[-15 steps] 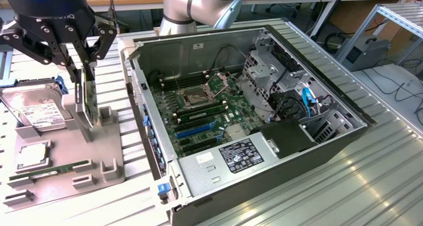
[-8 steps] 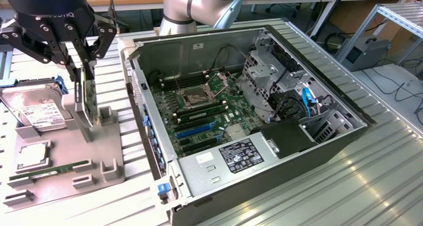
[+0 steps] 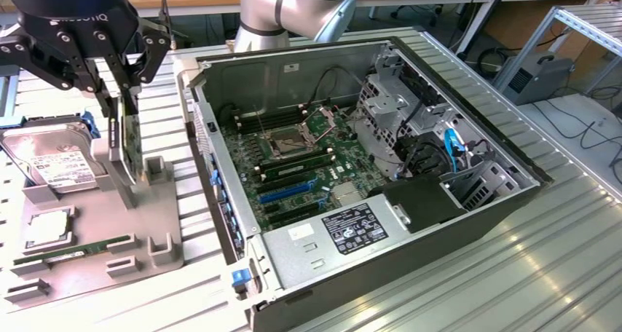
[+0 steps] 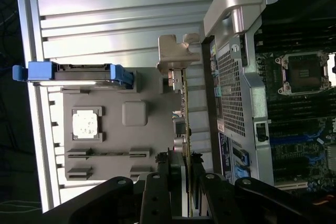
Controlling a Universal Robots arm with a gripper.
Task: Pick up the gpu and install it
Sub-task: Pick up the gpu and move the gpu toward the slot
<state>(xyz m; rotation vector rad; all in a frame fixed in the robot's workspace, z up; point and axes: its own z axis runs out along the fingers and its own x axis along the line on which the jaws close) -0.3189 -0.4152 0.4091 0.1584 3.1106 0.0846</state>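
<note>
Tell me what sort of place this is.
Probably a robotics lab bench for computer assembly: an open computer case, a grey parts fixture holding a hard drive, and a robot arm.

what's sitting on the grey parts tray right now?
Hard drive, processor chip, memory stick, and the gpu standing on edge under the tool. The card's lower edge is hidden in its holder.

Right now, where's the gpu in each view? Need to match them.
Exterior view: gpu stands on edge in the grey fixture, at the exterior view's left, between hard drive and case.
Wrist view: gpu edge-on, next to the case's perforated wall.
Shared landmark: the blue-railed hard drive.
</note>
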